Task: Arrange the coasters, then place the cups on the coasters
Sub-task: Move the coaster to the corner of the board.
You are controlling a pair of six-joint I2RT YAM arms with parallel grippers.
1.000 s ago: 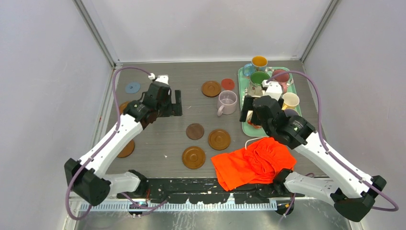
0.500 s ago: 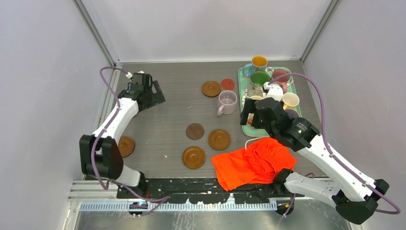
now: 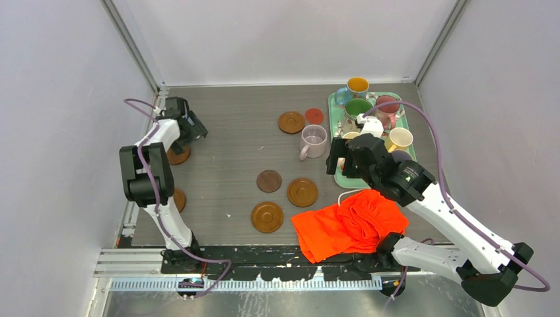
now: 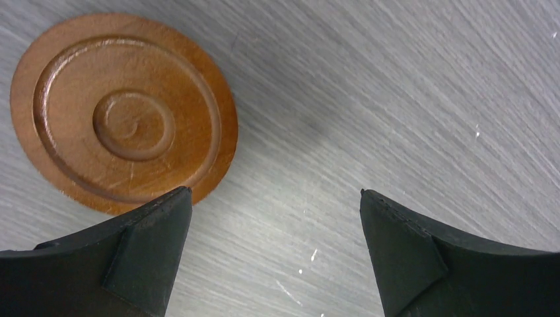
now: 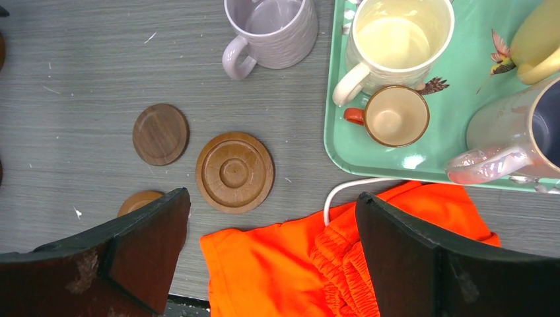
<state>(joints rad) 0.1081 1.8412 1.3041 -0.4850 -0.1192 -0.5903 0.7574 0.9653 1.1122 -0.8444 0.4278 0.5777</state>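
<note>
My left gripper (image 3: pixel 193 130) hangs open at the table's far left; in its wrist view the left gripper (image 4: pixel 274 198) has bare table between the fingers and a grooved wooden coaster (image 4: pixel 125 112) just beyond its left fingertip. More coasters lie mid-table: a dark one (image 3: pixel 269 181), two grooved ones (image 3: pixel 302 192) (image 3: pixel 267 216), another brown one (image 3: pixel 291 122) and a red-orange one (image 3: pixel 314 115). A lilac cup (image 3: pixel 313 140) stands on the table. The other cups, among them a green-inside one (image 3: pixel 358 107) and a cream one (image 5: pixel 399 43), stand in the tray (image 3: pixel 332 105). My right gripper (image 3: pixel 339 158) hovers open, empty.
An orange cloth (image 3: pixel 350 224) with a white cord (image 5: pixel 343 188) lies at the near edge, under the right gripper (image 5: pixel 271 194). Two more brown coasters (image 3: pixel 177 157) (image 3: pixel 178 198) lie along the left edge. Walls close in the left, right and far sides.
The left arm has folded back and swung left, carrying its open gripper to the table's left edge. The right gripper has shifted slightly left. Nothing was grasped.
</note>
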